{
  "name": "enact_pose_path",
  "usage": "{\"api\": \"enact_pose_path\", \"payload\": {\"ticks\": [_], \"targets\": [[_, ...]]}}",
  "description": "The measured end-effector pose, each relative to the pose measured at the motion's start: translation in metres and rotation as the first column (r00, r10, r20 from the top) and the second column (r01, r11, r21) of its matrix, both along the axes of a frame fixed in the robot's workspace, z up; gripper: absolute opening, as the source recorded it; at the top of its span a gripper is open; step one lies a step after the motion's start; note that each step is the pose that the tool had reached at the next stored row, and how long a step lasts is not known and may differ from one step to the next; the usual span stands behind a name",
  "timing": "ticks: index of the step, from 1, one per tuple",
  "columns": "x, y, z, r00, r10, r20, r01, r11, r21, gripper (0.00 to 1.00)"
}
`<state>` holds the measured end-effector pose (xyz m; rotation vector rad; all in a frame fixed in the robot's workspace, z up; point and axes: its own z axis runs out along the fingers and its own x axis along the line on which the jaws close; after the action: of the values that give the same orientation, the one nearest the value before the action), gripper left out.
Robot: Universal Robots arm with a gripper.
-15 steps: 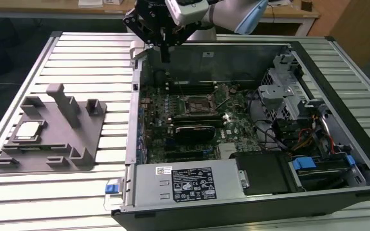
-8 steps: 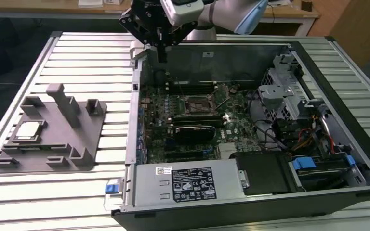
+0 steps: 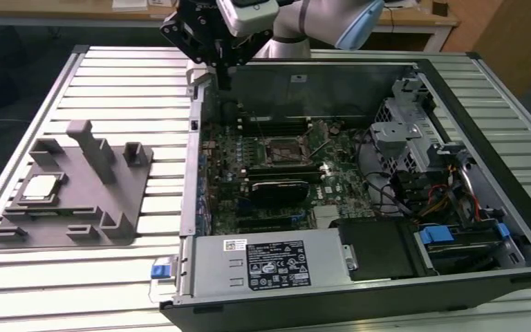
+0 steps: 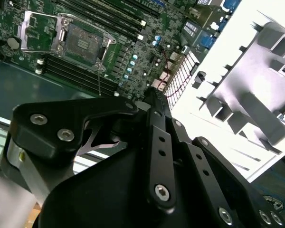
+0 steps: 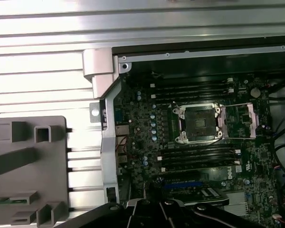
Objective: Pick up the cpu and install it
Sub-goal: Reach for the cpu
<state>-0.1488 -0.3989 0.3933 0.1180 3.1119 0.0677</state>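
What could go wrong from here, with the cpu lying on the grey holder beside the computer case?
The cpu lies on the grey holder beside a tall upright post; the pincer, reaching for it, might knock the post.
The socket stands open with its frame lifted; a tilted or shifted cpu could harm its contacts.
The pincer hangs near the case wall; a low sideways move may hit it.

I see the arm [image 3: 334, 21] entering at the top of the exterior view, wrist turned down; my end effector [image 3: 221, 78] hangs vertical, its fingers pressed together with nothing between them.
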Motion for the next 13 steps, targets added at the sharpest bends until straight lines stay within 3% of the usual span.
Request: {"api": "enact_pose_path", "payload": {"ticks": [13], "targets": [[-0.025,0.0,0.0,1.0,0.0,0.0006,0.0,1.0,0.0003,0.11]]}}
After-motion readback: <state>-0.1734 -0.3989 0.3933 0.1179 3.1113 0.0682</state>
